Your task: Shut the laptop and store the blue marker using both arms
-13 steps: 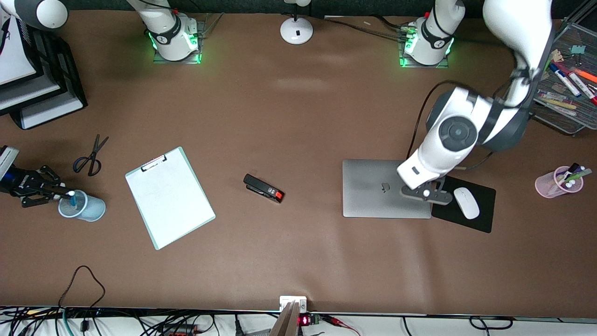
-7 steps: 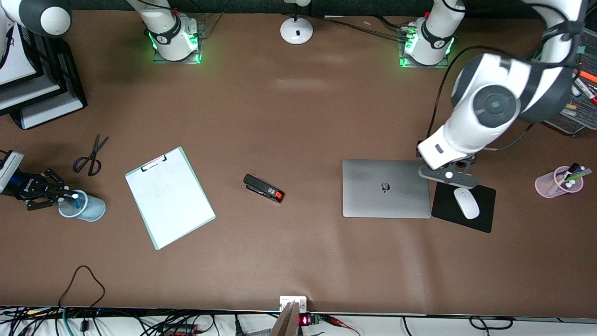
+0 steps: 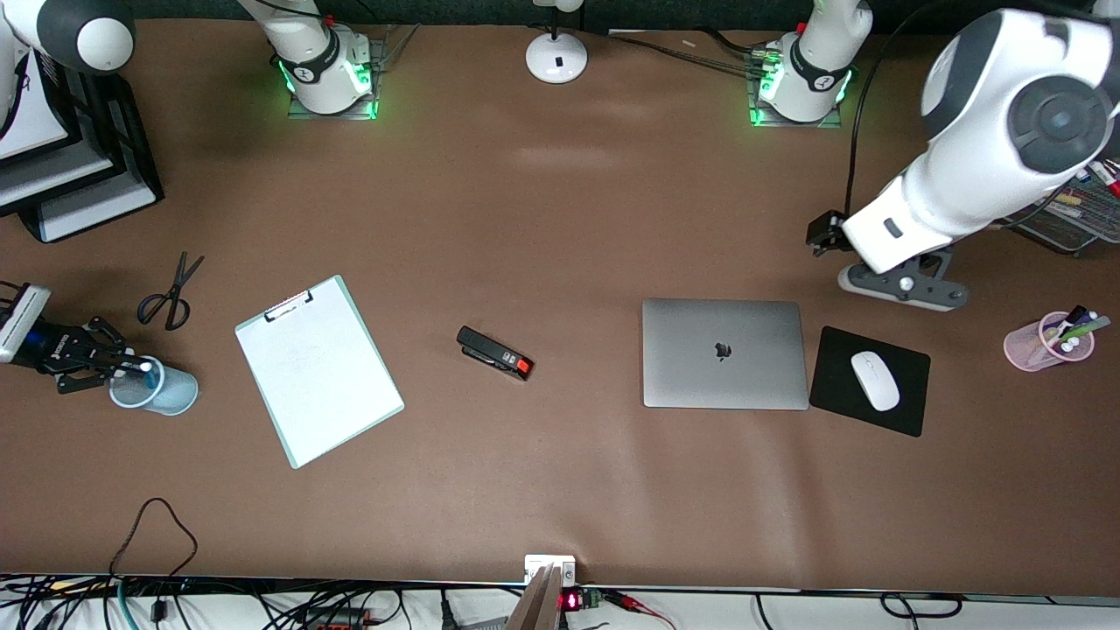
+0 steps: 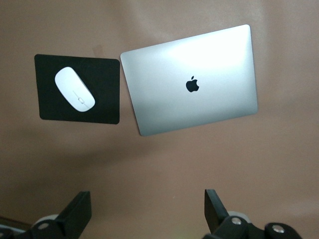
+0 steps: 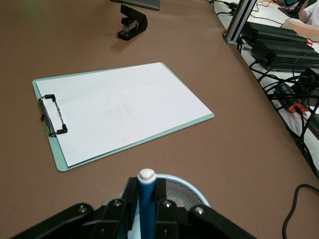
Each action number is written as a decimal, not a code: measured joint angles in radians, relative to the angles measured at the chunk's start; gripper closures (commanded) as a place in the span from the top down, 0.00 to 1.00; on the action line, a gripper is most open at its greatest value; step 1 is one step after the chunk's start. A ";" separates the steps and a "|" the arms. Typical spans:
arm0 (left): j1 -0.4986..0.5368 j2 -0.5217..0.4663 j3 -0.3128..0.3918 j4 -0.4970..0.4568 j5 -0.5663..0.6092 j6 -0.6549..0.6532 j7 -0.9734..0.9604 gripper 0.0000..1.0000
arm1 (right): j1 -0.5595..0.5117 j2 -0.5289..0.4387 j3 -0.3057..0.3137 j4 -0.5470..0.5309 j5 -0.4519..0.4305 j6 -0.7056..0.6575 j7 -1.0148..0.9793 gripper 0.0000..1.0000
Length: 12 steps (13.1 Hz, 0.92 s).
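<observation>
The silver-grey laptop (image 3: 724, 353) lies closed on the table, its dark logo facing up (image 4: 192, 79). My left gripper (image 3: 901, 287) hangs open and empty (image 4: 148, 204) in the air over bare table beside the laptop and the mouse pad. At the right arm's end, my right gripper (image 3: 122, 365) is shut on the blue marker (image 3: 143, 370). The marker stands upright, white end up (image 5: 146, 199), at the rim of a light-blue mesh cup (image 3: 166, 391). Its lower end is hidden by the fingers and the cup (image 5: 192, 191).
A clipboard (image 3: 318, 370) and black stapler (image 3: 494, 353) lie between cup and laptop, scissors near the cup. A white mouse (image 3: 875, 381) sits on a black mouse pad (image 3: 906, 402). A pink marker cup (image 3: 1046, 341) and mesh tray (image 3: 1072, 210) stand at the left arm's end.
My left gripper has lifted off the closed laptop lid, risen and swung away toward the left arm's end, its jaws opening. My right gripper has shifted only slightly at the cup with the marker.
</observation>
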 measured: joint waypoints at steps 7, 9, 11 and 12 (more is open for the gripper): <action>0.004 -0.052 0.090 0.041 -0.024 -0.084 0.014 1.00 | 0.002 -0.061 0.000 0.042 -0.053 -0.077 0.267 1.00; -0.095 -0.075 0.236 0.025 -0.030 0.017 0.025 1.00 | 0.008 -0.109 0.003 0.050 -0.104 -0.094 0.387 1.00; -0.130 -0.111 0.290 -0.028 -0.032 0.079 0.039 1.00 | 0.035 -0.174 0.009 0.056 -0.158 -0.105 0.504 1.00; -0.133 -0.129 0.292 -0.052 -0.032 0.088 0.040 1.00 | 0.057 -0.207 0.009 0.057 -0.177 -0.116 0.569 1.00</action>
